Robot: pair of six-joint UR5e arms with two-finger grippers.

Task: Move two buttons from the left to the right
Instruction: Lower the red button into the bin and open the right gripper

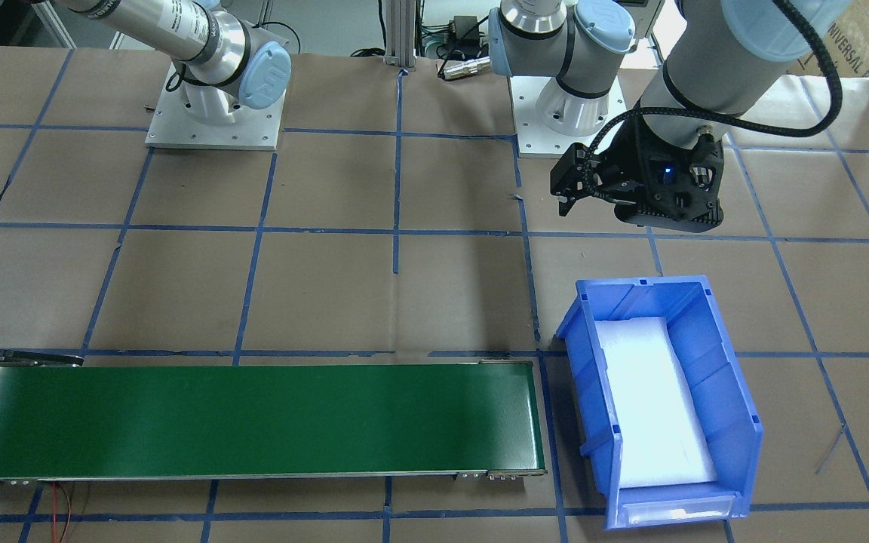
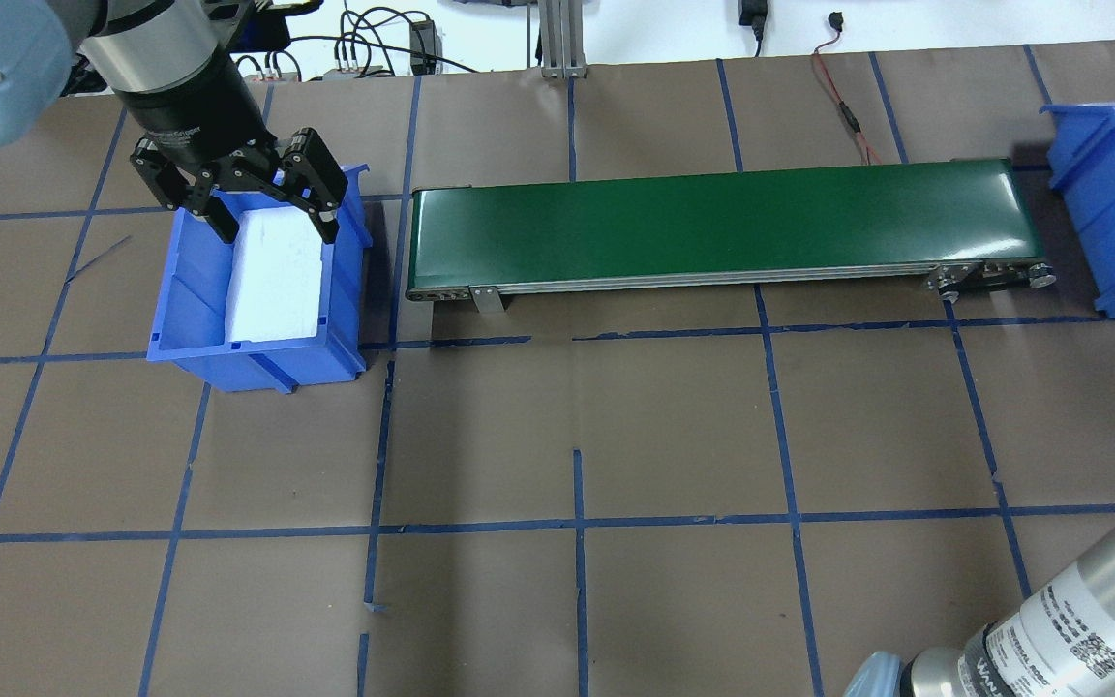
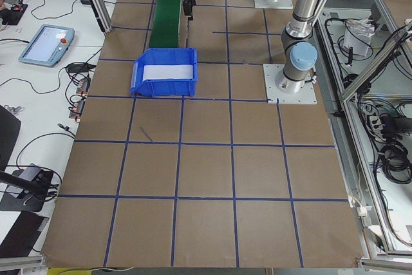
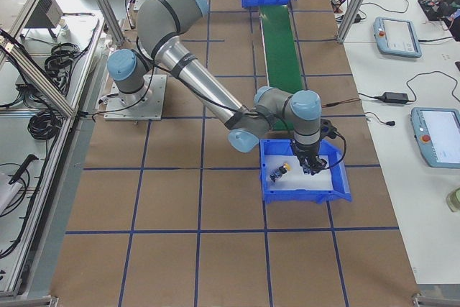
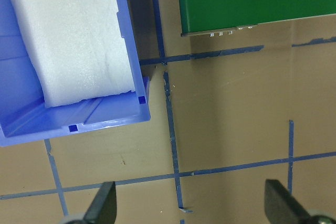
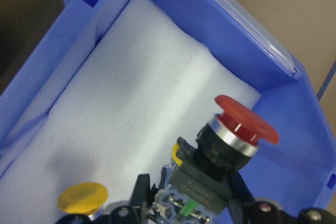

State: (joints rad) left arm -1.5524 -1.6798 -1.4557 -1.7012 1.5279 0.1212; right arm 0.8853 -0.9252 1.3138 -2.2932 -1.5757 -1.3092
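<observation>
In the right wrist view my right gripper point(image 6: 189, 198) is shut on the black body of the red mushroom-capped button point(image 6: 245, 120), held tilted just above the white foam inside the right blue bin point(image 6: 299, 150). The yellow-capped button point(image 6: 82, 196) lies on the foam beside it. In the exterior right view this gripper point(image 4: 310, 165) reaches into that bin point(image 4: 338, 193), with the yellow button point(image 4: 277, 172) to its left. My left gripper point(image 2: 277, 232) is open and empty above the bare table beside the left blue bin point(image 2: 257, 366), which holds only foam.
The green conveyor belt point(image 2: 712, 223) runs between the two bins, with nothing on it. The left bin point(image 1: 732, 377) stands at its end. The table is brown paper with a blue tape grid. Operator tablets and cables lie beyond the table edge.
</observation>
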